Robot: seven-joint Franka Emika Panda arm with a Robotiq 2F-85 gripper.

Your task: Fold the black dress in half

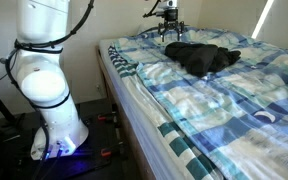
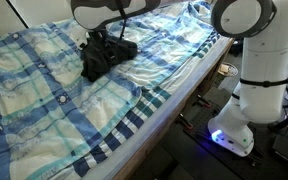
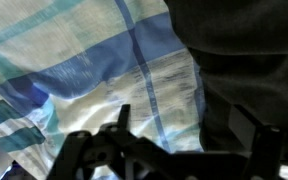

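The black dress (image 1: 202,57) lay bunched in a dark heap on the bed (image 1: 214,120) — the end effector (image 1: 168,36) hung just over it, apparently spread open.

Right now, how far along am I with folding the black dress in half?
Done: little that shows. The black dress lies in a rumpled heap on the plaid bedsheet, not in a neat half. In hand: the gripper is open above the dress's edge, holding nothing. Left: probably the whole fold, that is, grasp an edge, carry it across to the opposite one and release.
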